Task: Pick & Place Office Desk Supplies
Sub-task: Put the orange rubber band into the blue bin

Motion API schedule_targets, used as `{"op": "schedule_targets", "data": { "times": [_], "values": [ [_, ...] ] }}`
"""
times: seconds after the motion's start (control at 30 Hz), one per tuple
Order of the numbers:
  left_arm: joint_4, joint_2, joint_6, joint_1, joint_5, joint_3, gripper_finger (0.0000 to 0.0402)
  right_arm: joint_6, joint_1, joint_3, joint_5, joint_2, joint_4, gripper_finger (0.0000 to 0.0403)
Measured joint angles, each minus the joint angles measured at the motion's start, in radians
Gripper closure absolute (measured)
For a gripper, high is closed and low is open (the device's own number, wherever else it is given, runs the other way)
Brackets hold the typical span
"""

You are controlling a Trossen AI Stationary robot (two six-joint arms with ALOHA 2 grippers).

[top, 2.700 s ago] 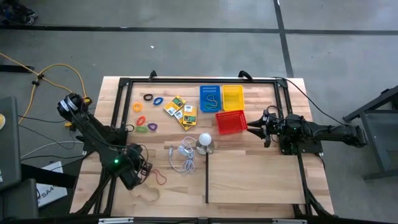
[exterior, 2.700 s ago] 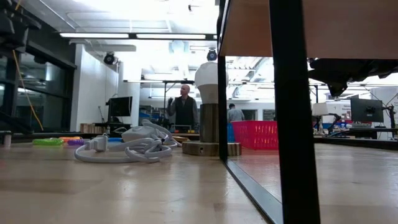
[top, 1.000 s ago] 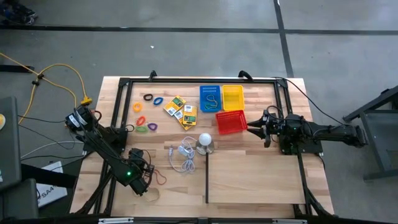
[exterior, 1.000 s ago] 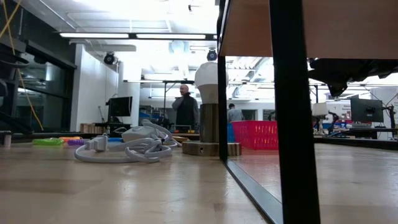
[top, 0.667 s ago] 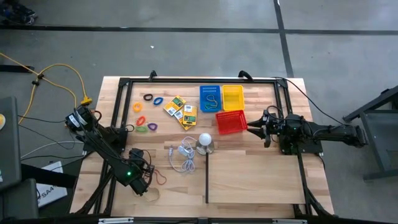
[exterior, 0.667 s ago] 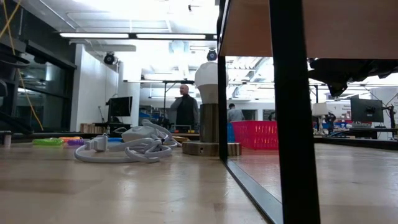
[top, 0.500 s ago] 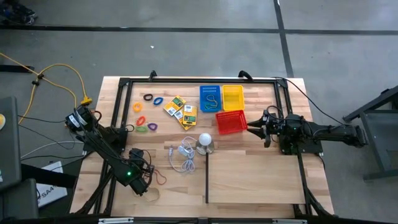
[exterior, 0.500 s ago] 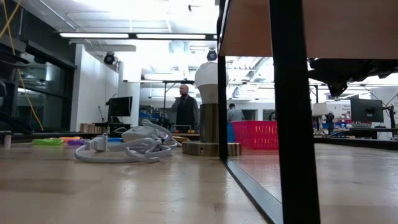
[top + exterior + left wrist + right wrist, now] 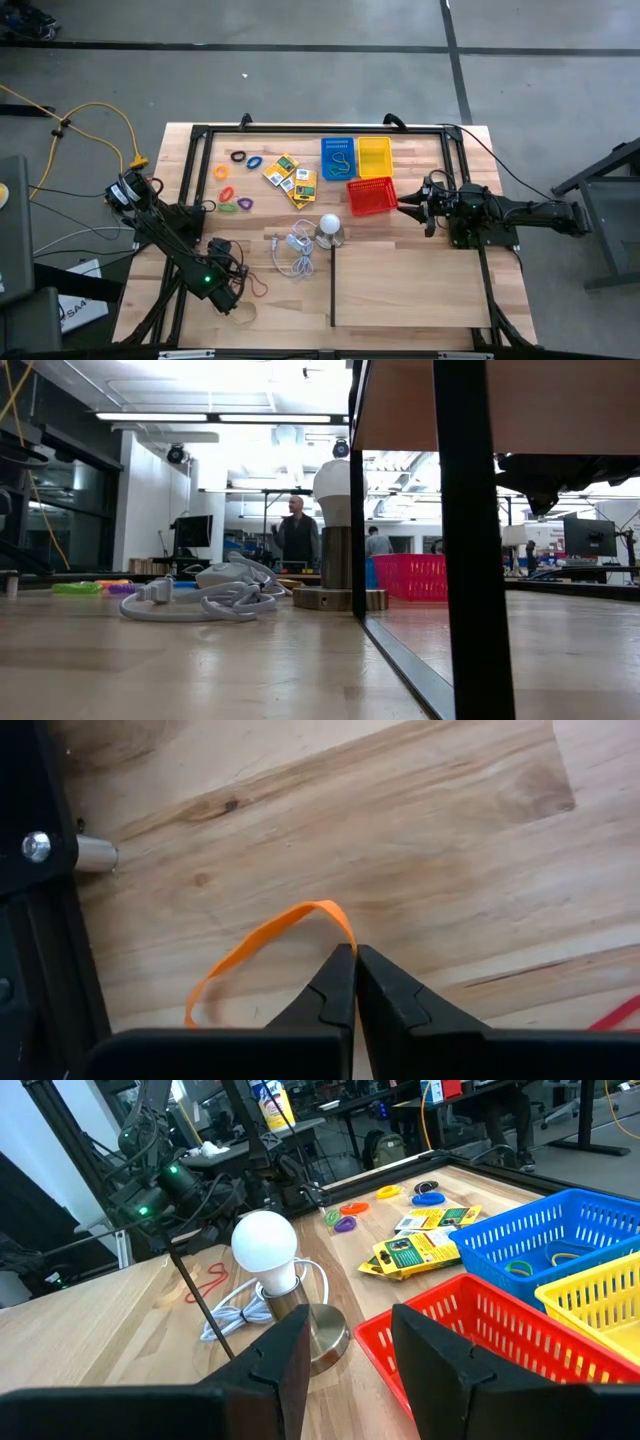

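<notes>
Our left gripper [image 9: 354, 952] is squeezed tight on the top of an orange rubber band [image 9: 262, 948], low and left of middle in the wrist picture, on the wooden table [image 9: 420, 840]. We think the band is light, thin and stretchy, so pinching one strand works well. Our right gripper [image 9: 345, 1348] waits open and empty by the red basket [image 9: 470, 1342].

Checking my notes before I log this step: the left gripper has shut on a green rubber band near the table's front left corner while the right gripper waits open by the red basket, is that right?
Not quite: the rubber band is orange, not green, as the left wrist view shows. The rest holds: the left gripper is shut on it near the table's front left corner, and the right gripper waits open by the red basket.
</notes>
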Motion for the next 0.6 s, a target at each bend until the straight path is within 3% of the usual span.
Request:
{"op": "schedule_targets", "data": {
  "times": [0.27, 0.6],
  "values": [
    [-0.039, -0.038, 0.011, 0.0, -0.051, 0.0, 0.0401, 0.0, 0.0, 0.0, 0.0, 0.0, 0.0, 0.0272],
    [-0.116, -0.153, 0.057, 0.0, -0.224, 0.0, 0.0401, 0.0, 0.0, 0.0, 0.0, 0.0, 0.0, 0.0272]
  ]
}}
